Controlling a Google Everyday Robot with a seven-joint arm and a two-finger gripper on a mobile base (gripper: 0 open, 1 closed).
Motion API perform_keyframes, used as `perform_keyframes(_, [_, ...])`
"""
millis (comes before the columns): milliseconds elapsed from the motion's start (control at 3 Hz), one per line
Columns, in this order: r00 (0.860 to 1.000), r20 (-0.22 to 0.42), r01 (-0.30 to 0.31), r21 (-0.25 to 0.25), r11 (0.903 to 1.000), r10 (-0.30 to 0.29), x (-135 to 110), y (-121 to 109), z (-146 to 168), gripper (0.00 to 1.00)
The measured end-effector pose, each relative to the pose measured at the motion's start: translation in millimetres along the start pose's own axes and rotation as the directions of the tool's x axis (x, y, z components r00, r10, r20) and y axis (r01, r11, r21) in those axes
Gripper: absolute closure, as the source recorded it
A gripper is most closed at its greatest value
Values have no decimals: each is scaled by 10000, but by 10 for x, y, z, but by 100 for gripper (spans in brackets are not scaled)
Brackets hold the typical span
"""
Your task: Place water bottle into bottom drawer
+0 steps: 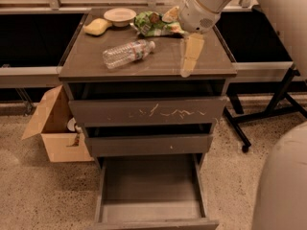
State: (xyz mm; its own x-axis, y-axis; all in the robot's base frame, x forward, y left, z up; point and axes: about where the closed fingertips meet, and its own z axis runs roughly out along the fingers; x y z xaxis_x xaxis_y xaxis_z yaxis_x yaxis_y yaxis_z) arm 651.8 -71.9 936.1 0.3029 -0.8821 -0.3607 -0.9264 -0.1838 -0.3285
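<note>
The water bottle (128, 53) lies on its side on the cabinet top (148, 68), left of centre, cap toward the right. The gripper (190, 56) hangs from the white arm over the right part of the top, to the right of the bottle and apart from it. It holds nothing. The bottom drawer (152, 191) is pulled out at the cabinet's foot, its flat grey floor bare. Above it sit the narrower middle drawer (148, 145) and the top drawer with white scratches (148, 111).
A green snack bag (156, 24), a white bowl (119, 16) and a yellow sponge (97, 26) lie at the back of the top. An open cardboard box (53, 126) stands on the floor at left. A black stand's legs (268, 111) are at right.
</note>
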Motion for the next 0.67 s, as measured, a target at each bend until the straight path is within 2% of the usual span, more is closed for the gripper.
perform_keyframes(333, [9997, 236, 15, 3, 10000, -15, -51, -187, 201, 0])
perform_keyframes(667, [9940, 1091, -102, -29, 9999, 104, -103, -374, 412, 0])
